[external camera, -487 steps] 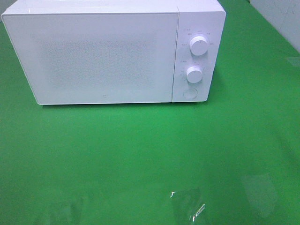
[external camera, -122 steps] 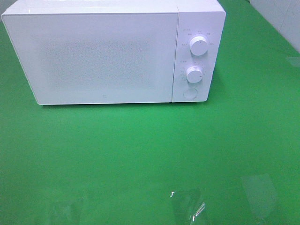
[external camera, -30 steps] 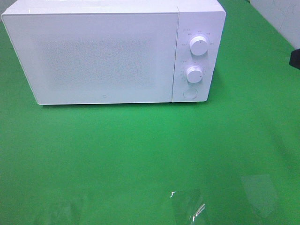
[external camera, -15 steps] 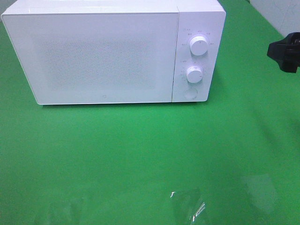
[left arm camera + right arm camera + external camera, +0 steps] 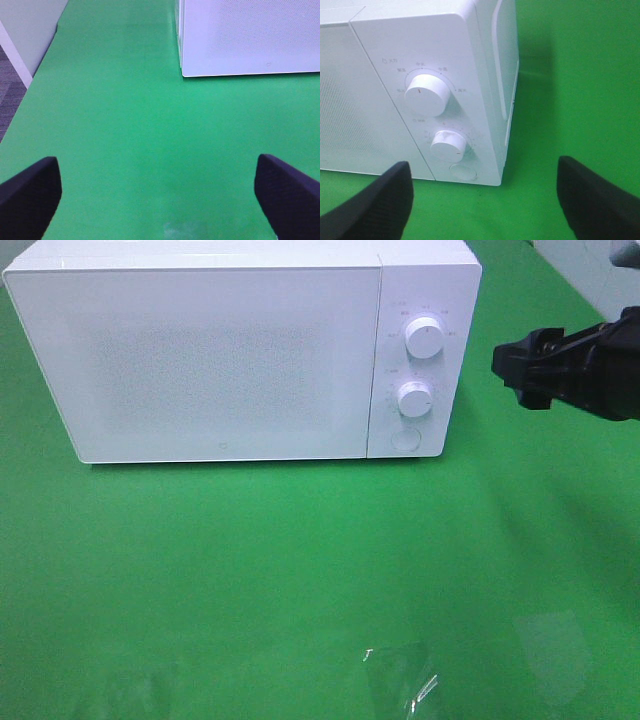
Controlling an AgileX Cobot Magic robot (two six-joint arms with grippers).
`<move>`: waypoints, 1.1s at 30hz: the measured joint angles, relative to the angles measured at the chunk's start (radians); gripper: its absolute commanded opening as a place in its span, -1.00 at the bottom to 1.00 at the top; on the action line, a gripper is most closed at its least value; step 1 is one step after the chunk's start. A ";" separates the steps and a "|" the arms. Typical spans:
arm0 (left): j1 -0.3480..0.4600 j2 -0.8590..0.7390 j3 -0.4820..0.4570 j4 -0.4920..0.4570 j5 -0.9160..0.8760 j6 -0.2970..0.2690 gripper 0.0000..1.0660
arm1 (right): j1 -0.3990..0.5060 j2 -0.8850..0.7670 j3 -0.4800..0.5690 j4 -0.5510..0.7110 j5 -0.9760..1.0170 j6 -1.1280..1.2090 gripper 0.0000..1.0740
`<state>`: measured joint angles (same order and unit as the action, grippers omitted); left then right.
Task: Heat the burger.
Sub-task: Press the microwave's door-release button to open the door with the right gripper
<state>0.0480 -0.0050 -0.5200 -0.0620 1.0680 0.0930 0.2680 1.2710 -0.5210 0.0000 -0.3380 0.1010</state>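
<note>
My right claw (image 5: pixel 515 368), jaws spread and empty, hangs near the knobs (image 5: pixel 425 337) of the closed white microwave (image 5: pixel 220 360); my left claw (image 5: pixel 159 195), likewise released, hangs over the green table (image 5: pixel 300 570). Where the burger is, I cannot tell.

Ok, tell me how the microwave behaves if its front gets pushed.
The microwave is a big rigid box sitting flat, so it probably won't tip. Looks heavy, likely hard to shove. On the smooth green cloth it might slide back slightly.
</note>
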 measured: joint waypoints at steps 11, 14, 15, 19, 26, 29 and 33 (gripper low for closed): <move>0.000 0.000 0.000 0.000 0.000 0.000 0.83 | 0.138 0.097 0.000 0.198 -0.103 -0.158 0.41; 0.000 0.000 0.000 0.000 0.000 0.000 0.83 | 0.193 0.130 0.000 0.291 -0.155 -0.237 0.41; 0.000 0.000 0.000 0.000 0.000 0.000 0.83 | 0.207 0.136 0.000 0.320 -0.165 -0.257 0.41; 0.000 0.000 0.000 0.000 0.000 0.000 0.83 | 0.264 0.168 0.001 0.432 -0.235 -0.355 0.41; 0.000 0.000 0.000 0.000 0.000 0.000 0.83 | 0.388 0.187 0.059 0.684 -0.455 -0.489 0.41; 0.000 0.000 0.000 0.000 0.000 0.000 0.83 | 0.428 0.187 0.073 0.758 -0.536 -0.515 0.41; 0.000 0.000 0.000 0.000 0.000 0.000 0.83 | 0.499 0.187 0.080 0.855 -0.612 -0.533 0.41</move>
<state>0.0480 -0.0050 -0.5200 -0.0620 1.0680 0.0930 0.7670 1.4580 -0.4410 0.8550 -0.9500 -0.4320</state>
